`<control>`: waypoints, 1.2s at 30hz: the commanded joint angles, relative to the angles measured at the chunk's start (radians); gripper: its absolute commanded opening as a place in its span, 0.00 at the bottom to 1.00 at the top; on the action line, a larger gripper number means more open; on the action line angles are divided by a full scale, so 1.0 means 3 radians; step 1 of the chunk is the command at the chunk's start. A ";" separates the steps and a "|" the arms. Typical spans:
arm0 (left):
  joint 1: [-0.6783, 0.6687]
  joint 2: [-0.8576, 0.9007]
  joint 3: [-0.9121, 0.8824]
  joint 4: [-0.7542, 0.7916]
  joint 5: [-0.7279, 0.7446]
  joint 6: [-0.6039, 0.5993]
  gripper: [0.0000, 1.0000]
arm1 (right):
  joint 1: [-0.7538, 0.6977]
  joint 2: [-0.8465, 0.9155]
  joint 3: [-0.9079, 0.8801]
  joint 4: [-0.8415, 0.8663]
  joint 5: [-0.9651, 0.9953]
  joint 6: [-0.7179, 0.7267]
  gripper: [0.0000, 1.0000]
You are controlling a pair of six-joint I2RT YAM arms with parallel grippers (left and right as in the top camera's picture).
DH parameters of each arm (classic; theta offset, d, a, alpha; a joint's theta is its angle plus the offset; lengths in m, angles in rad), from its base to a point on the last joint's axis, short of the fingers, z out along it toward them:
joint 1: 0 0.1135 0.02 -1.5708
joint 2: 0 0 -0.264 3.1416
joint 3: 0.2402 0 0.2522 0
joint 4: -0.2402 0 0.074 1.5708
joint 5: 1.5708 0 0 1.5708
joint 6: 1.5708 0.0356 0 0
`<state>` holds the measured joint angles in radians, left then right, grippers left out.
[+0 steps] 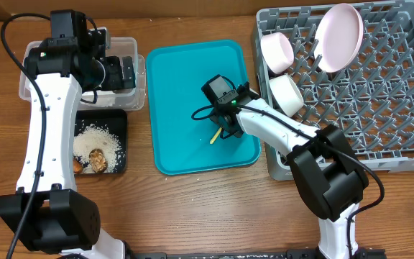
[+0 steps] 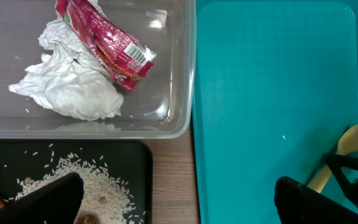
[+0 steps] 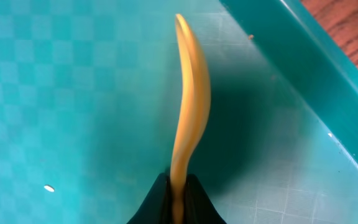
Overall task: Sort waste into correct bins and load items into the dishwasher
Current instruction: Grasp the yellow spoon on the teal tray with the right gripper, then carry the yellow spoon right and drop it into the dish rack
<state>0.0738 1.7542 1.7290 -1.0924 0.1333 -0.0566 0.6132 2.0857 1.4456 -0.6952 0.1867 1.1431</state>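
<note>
Pinching spoon: our right gripper, fingers clamped on its handle.
Spoon's place: over the teal tray, near its rim.
Our left gripper: fingers wide apart, holding nothing.

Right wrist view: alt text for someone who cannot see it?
The right pincer is shut on the handle of a pale yellow spoon that points away over a teal tray. A wooden table shows at upper right.
</note>
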 commanded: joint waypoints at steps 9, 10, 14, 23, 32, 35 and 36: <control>-0.0006 -0.0038 0.0080 0.0001 -0.0023 -0.0023 1.00 | -0.0045 -0.0610 0.0459 -0.0331 -0.0706 -0.1770 0.04; -0.0006 -0.0038 0.0080 0.0001 -0.0023 -0.0023 1.00 | -0.0061 -0.0765 0.0486 -0.0408 -0.0702 -0.1770 0.04; -0.0006 -0.0038 0.0080 0.0001 -0.0023 -0.0023 1.00 | -0.0416 -0.1699 0.0521 -0.1090 -0.0167 -0.1200 0.04; -0.0006 -0.0038 0.0080 0.0001 -0.0023 -0.0023 1.00 | -0.1136 -0.1993 0.0051 -0.2201 0.1013 0.1157 0.04; -0.0006 -0.0038 0.0080 0.0001 -0.0023 -0.0023 1.00 | -0.1307 -0.1989 -0.0855 -0.1457 0.1150 0.1714 0.31; -0.0006 -0.0038 0.0080 0.0001 -0.0023 -0.0023 1.00 | -0.1364 -0.1990 -0.0866 -0.1367 0.1233 0.1710 0.34; -0.0006 -0.0038 0.0080 0.0001 -0.0023 -0.0024 1.00 | -0.1399 -0.1990 -0.0866 -0.1321 0.1233 0.1701 0.36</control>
<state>0.0738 1.7542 1.7290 -1.0924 0.1333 -0.0566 0.2157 1.4990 1.1881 -1.1137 0.5167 1.6299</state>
